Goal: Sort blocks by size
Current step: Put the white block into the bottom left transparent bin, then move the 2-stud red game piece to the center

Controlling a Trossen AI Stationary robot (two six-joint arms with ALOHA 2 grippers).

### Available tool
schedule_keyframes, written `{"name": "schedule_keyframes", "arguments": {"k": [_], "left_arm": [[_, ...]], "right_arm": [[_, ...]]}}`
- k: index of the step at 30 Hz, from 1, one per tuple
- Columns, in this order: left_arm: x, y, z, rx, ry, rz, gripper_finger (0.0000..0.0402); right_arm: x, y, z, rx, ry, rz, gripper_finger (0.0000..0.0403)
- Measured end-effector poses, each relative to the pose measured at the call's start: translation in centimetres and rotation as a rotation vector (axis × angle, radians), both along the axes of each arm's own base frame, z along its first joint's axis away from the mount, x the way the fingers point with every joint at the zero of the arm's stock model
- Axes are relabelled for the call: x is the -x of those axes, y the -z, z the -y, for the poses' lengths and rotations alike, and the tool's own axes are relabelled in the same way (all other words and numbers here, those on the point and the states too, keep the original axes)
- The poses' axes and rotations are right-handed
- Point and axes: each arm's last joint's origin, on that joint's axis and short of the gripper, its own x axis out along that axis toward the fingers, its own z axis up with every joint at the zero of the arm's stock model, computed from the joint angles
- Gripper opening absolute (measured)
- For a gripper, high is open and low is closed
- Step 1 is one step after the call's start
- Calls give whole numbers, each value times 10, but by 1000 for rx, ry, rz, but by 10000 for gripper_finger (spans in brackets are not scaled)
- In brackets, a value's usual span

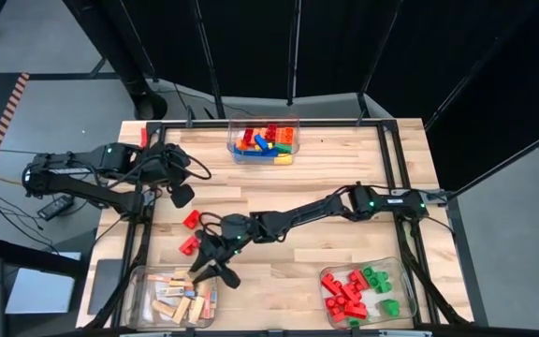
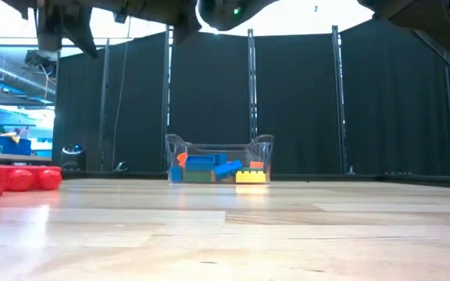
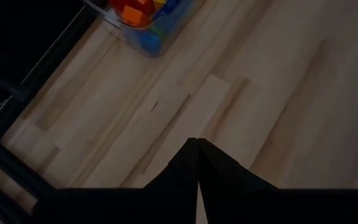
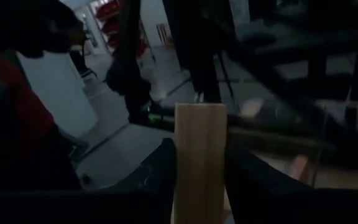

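My right arm reaches across the table to its near left, where my right gripper [image 1: 211, 269] [image 4: 199, 149] is shut on a pale tan wooden bar [image 4: 199, 134] over the near-left bin [image 1: 148, 281] of wooden bars. Two red blocks [image 1: 192, 219] [image 1: 188, 245] lie on the table just beyond it; in the low view red blocks [image 2: 18, 179] show at the left. My left gripper [image 1: 183, 195] [image 3: 197, 149] hangs shut above the far left of the table and touches nothing. My right gripper pinches the wooden bar by its two long sides [image 4: 180, 168] between its two fingers. The fingers lie along the bar, which sticks out past their tips. They come roughly level from the table's right side. The bar is lifted clear of the table.
A clear bin [image 1: 235, 148] [image 2: 219, 144] of mixed coloured blocks stands at the far middle. A clear bin [image 1: 402, 281] of red and green blocks stands at the near right. A dark frame [image 1: 389, 150] runs round the table's edges.
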Motion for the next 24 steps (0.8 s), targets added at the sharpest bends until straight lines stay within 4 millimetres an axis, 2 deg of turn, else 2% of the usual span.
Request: {"name": "schedule_keyframes", "arguments": {"k": [6,9,14,16,18,24], "left_arm": [[1,1,0,1,2,-12,13],[1,1,0,1,2,-12,13],[1,0,0,4,1,-9,13],[1,0,0,5,0,-7,13],[1,0,0,5,0,-6,13],[0,0,0,10,-8,2,13]], "right_arm": [[0,-1,1,-32,6,-32,226],[0,-1,1,-36,7,-35,247],[0,-1,4,-40,-1,-39,225],[0,-7,8,-50,-16,-27,210],[2,-21,17,-56,-20,-10,196],[18,-79,51,-71,-64,9,164]]}}
